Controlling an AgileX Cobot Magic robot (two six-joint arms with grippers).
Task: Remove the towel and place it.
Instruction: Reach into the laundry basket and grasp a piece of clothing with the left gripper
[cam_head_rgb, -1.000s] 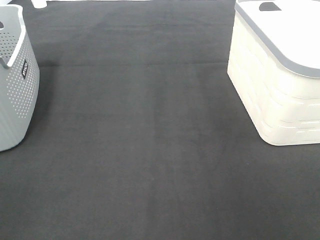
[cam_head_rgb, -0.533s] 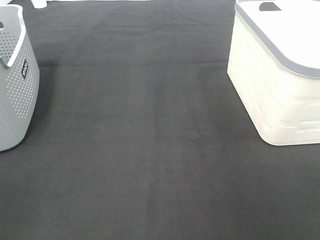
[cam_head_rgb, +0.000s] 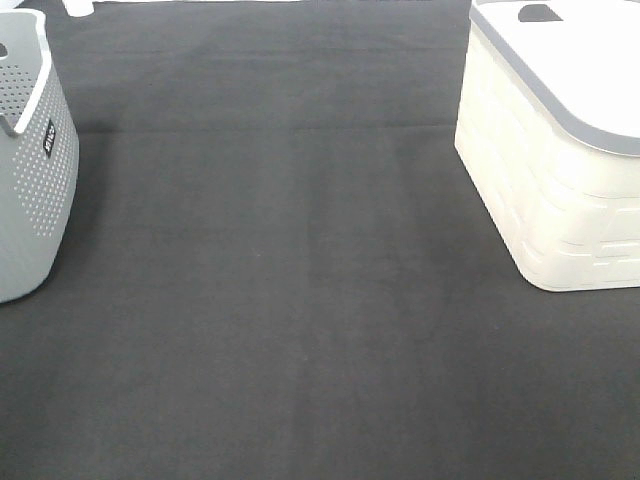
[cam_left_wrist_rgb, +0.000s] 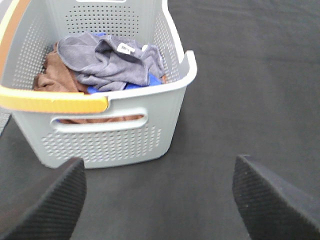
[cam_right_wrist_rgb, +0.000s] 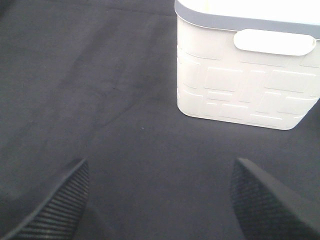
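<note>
The towel (cam_left_wrist_rgb: 107, 62), a crumpled greyish-lavender cloth with a small white tag, lies on top inside the grey perforated basket (cam_left_wrist_rgb: 105, 140), over brown and blue cloths. In the exterior high view only that basket's side (cam_head_rgb: 30, 190) shows at the left edge, and the towel is hidden there. My left gripper (cam_left_wrist_rgb: 157, 200) is open, short of the basket's near wall, nothing between its fingers. Above the dark mat, my right gripper (cam_right_wrist_rgb: 160, 200) is open and empty, short of the white basket (cam_right_wrist_rgb: 245, 85). Neither arm shows in the exterior high view.
A white basket with a grey rim (cam_head_rgb: 560, 150) stands at the right of the dark mat (cam_head_rgb: 300, 300). The grey basket has a yellow-orange handle (cam_left_wrist_rgb: 50, 100) across its near rim. A brown cloth (cam_left_wrist_rgb: 52, 75) and a blue cloth (cam_left_wrist_rgb: 135, 85) lie under the towel.
</note>
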